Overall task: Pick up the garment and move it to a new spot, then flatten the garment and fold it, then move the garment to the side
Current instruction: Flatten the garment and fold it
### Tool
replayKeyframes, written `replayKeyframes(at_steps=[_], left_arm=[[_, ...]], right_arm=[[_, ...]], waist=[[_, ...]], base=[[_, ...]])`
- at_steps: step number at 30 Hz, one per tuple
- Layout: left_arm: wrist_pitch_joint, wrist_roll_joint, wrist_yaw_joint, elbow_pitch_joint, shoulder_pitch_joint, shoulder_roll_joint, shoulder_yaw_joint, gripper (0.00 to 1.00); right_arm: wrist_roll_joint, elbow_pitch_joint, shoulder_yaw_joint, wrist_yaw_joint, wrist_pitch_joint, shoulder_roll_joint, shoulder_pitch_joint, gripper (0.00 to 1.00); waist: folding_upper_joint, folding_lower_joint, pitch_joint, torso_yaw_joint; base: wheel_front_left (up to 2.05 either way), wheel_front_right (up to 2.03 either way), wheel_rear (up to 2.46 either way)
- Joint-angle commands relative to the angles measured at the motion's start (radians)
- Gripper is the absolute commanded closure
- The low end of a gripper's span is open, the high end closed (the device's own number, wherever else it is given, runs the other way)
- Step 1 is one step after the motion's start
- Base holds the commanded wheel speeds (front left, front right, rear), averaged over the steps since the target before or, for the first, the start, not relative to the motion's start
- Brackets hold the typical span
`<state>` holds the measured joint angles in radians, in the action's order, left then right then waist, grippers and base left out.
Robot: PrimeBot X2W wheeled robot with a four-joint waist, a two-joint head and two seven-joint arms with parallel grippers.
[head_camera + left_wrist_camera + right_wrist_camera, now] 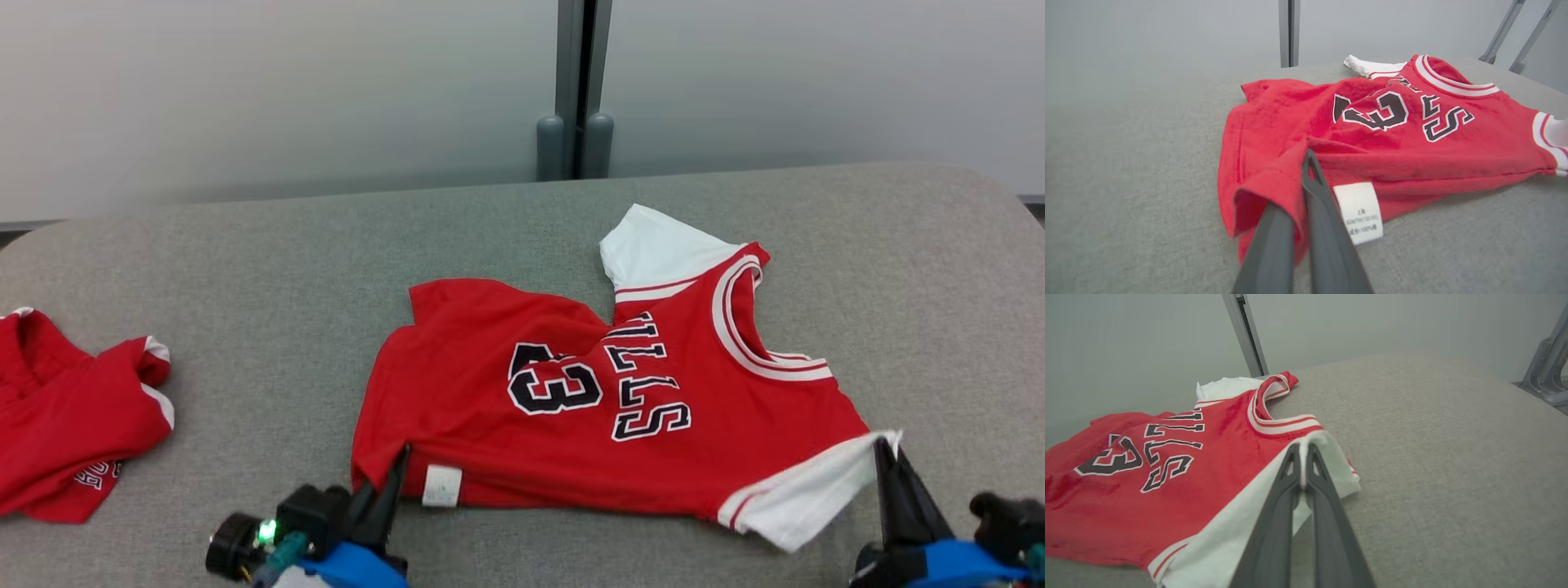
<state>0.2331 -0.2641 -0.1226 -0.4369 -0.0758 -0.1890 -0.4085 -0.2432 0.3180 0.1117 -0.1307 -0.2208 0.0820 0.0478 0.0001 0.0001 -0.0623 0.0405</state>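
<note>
Soft, even, diffuse light, fairly bright, no glare. Thin faint shadow under shirt edge on table. Head view sharp. Wrist views bend at edges; left claw and right claw blur near lens.

The second red garment is cut off by the head view's left edge. Print on the care label is too small to read in the head view, but partly readable in the left wrist view. The jersey hem hides one fingertip of the left gripper.
</note>
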Motion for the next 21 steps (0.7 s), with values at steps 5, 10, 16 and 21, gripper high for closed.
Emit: replayKeyframes(at_steps=[5,10,16,21], left_arm=[[-0.032,-0.013,-0.001,0.044,-0.176,-0.023,0.020,1.00],[-0.085,-0.020,-0.008,0.049,-0.457,-0.065,0.015,1.00],[-0.133,-0.085,-0.010,0.028,-0.790,-0.094,0.015,1.00],[-0.156,-0.118,-0.007,-0.031,-1.071,-0.143,-0.036,1.00]], right_arm=[[-0.053,-0.063,-0.027,0.000,0.021,0.024,-0.195,1.00],[-0.059,-0.051,-0.076,0.000,0.040,0.048,-0.506,1.00],[-0.079,0.033,-0.098,0.000,0.058,0.077,-0.889,1.00],[-0.090,0.155,-0.086,0.000,0.061,0.097,-1.196,1.00]], waist=[[-0.0001,-0.0001,-0.066,0.007],[-0.0001,-0.0001,-0.180,0.017],[-0.0001,-0.0001,-0.299,0.037],[-0.0001,-0.0001,-0.389,0.063]], base=[[0.00,0.00,0.00],[0.00,0.00,0.00],[0.00,0.00,0.00],[0.00,0.00,0.00]])
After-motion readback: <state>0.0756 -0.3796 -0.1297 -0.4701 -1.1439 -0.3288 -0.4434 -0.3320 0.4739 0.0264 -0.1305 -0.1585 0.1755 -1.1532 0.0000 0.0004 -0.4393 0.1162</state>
